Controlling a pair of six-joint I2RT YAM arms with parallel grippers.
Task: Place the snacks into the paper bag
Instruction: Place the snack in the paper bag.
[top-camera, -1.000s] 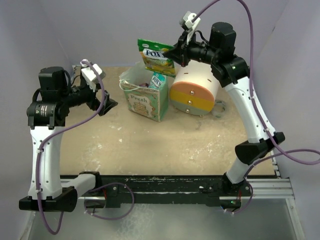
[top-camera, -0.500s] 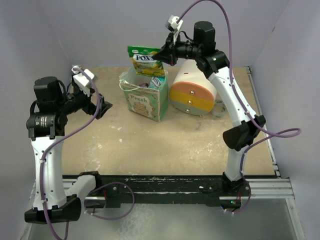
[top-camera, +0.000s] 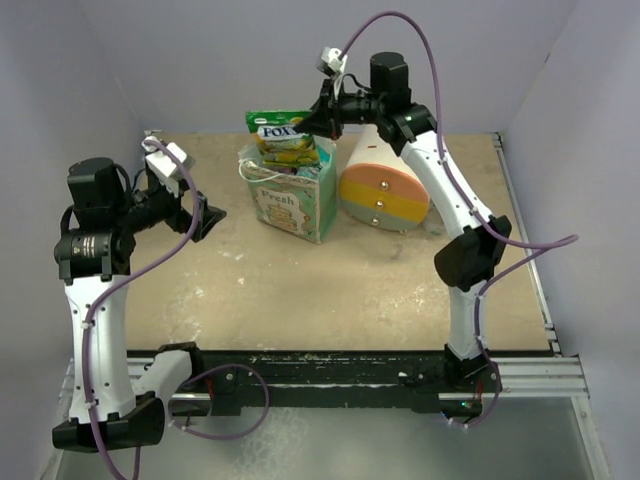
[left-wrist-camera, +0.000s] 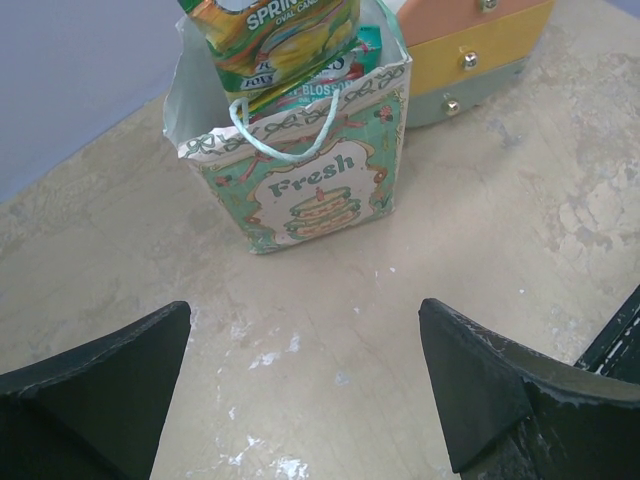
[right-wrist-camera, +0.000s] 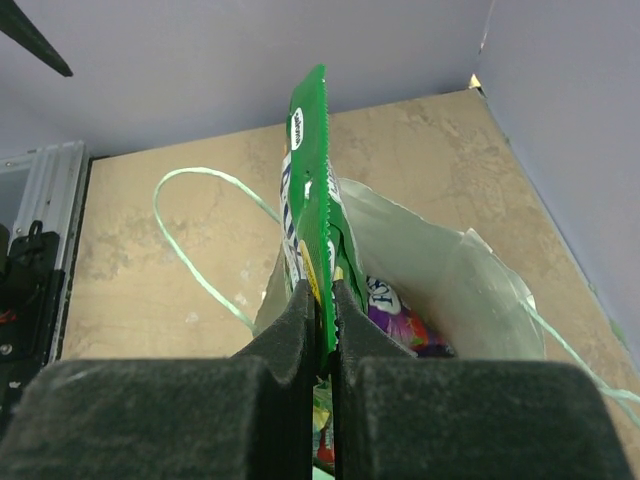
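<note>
The pale green paper bag (top-camera: 292, 200) with "Fresh" lettering stands upright at the back middle of the table, also in the left wrist view (left-wrist-camera: 310, 170). My right gripper (top-camera: 318, 118) is shut on a green FOX'S snack packet (top-camera: 280, 135) and holds it upright over the bag's open mouth, its lower part inside; edge-on in the right wrist view (right-wrist-camera: 312, 190). A purple packet (right-wrist-camera: 400, 325) and a teal one (left-wrist-camera: 350, 75) lie inside the bag. My left gripper (top-camera: 208, 213) is open and empty, left of the bag, above the table.
A round white, orange and yellow drawer unit (top-camera: 385, 185) stands right beside the bag. Purple-grey walls close in the back and both sides. The bag's white string handle (right-wrist-camera: 195, 250) loops out toward the front.
My right gripper has carried the green packet left and down, from above the bag to partly inside its mouth. The left arm has shifted slightly.
</note>
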